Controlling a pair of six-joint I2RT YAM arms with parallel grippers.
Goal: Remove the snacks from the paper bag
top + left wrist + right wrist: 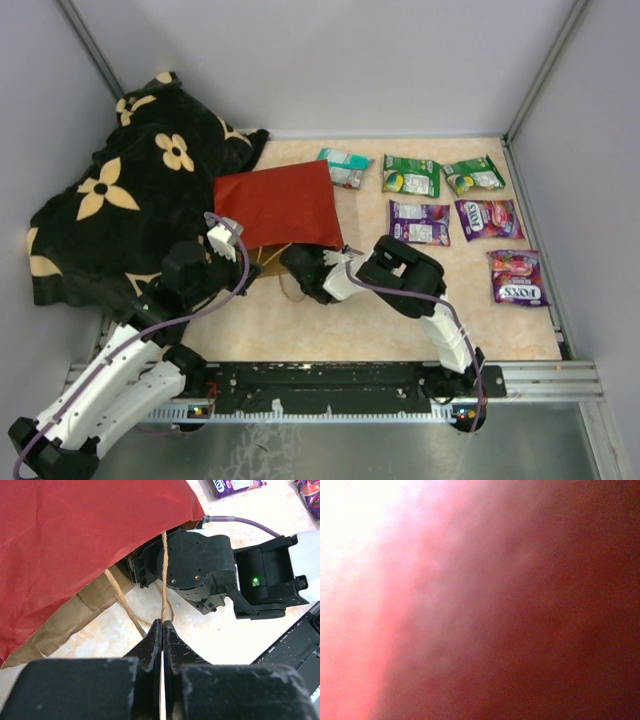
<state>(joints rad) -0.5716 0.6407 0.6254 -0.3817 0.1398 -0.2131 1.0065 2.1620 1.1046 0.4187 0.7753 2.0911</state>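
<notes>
The paper bag [275,205] is matt red paper outside, creased, with rough brown kraft within. Its cord handle [163,575], pinched in my left gripper [163,626], is twisted tan fibre. My fingers [150,650] are black plastic, scuffed and faintly shiny. The snack packets [412,176] are glossy film. The blanket [130,210] is soft matt cloth, and the table [400,330] is smooth, mottled beige.

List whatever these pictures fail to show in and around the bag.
What the paper bag holds: every view, walled off by its red paper.
The right claw: top view, buried in the bag's mouth; right wrist view is only red blur, so open or shut is unknown.
The teal packet: top view, one corner under the bag.
</notes>
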